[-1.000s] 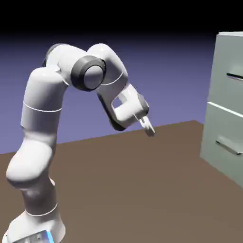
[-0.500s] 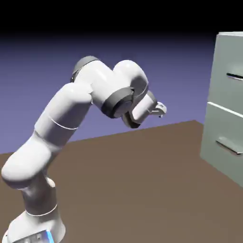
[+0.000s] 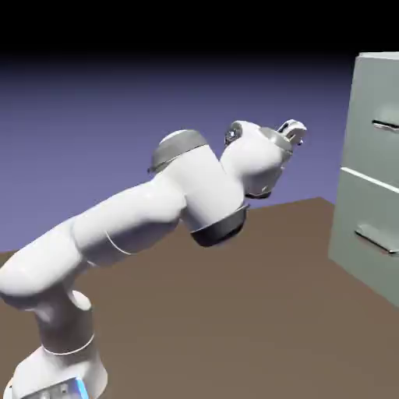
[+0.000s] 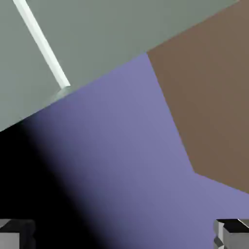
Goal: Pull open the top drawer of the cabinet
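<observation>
the tall boxy pale grey-green cabinet [image 3: 370,179] stands upright, its long axis vertical, well apart from the jaws on the exterior view's right. its flat-fronted upper drawer [image 3: 382,148] is beyond the jaws, its slim grey bar handle [image 3: 386,125] running roughly horizontally. the white two-finger gripper [image 3: 293,131] has its jaws wide open, with nothing between them.

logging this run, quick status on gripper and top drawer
Gripper open, nothing held, short of cabinet. Top drawer shut, its handle untouched. Nothing seen between gripper and handle.
</observation>
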